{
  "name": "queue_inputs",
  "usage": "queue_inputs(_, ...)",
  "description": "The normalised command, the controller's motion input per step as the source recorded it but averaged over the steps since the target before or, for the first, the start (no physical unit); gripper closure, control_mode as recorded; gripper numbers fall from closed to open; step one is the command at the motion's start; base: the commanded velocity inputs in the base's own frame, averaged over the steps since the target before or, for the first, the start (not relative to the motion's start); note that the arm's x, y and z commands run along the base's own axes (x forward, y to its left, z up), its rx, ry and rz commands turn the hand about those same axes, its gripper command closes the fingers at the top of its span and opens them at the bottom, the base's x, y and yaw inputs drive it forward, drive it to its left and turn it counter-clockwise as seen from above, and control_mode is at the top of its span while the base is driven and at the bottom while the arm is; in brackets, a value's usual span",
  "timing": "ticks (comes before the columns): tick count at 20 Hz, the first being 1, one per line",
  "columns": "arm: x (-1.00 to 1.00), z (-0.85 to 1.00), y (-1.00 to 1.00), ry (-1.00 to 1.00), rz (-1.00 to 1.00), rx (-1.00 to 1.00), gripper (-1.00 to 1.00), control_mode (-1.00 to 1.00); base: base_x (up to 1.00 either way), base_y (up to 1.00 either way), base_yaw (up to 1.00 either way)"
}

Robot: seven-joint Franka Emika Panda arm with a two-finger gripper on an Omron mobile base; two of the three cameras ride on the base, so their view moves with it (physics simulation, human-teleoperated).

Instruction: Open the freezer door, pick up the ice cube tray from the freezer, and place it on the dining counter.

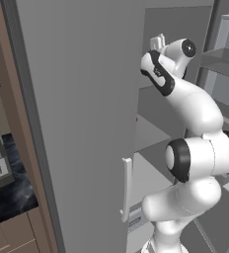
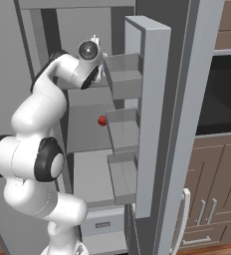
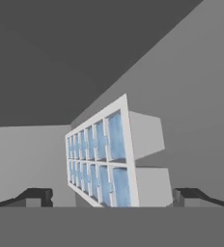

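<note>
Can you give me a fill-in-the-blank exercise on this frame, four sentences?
1. The freezer door stands ____.
2. In the hand view, the ice cube tray lies between the ____ fingertips of the gripper.
3. The tray's compartments run in ____ rows.
4. A small ____ item sits on an inner shelf.

Missing words: open; spread; two; red

the way into the freezer is left free by the swung-out freezer door (image 2: 152, 114); the ice cube tray (image 3: 102, 159) is hemmed by grey walls.
</note>
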Motion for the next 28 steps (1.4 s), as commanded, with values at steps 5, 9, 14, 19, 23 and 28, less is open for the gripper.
queue_inputs(5, 0.11, -0.14, -0.08, 0.00, 0.00, 0.01, -1.00, -1.00, 0.00, 0.00, 0.00)
queue_inputs(9, 0.12, -0.16, -0.03, 0.00, 0.00, 0.00, -1.00, -1.00, 0.00, 0.00, 0.00)
queue_inputs(14, 0.11, -0.18, 0.00, 0.00, 0.00, 0.00, -1.00, -1.00, 0.00, 0.00, 0.00)
queue_inputs(19, 0.12, -0.16, -0.01, 0.00, 0.00, 0.00, -1.00, -1.00, 0.00, 0.00, 0.00)
queue_inputs(23, 0.11, -0.17, 0.00, 0.00, 0.00, 0.00, -1.00, -1.00, 0.00, 0.00, 0.00)
queue_inputs(28, 0.09, -0.18, -0.01, 0.00, 0.00, 0.00, -1.00, -1.00, 0.00, 0.00, 0.00)
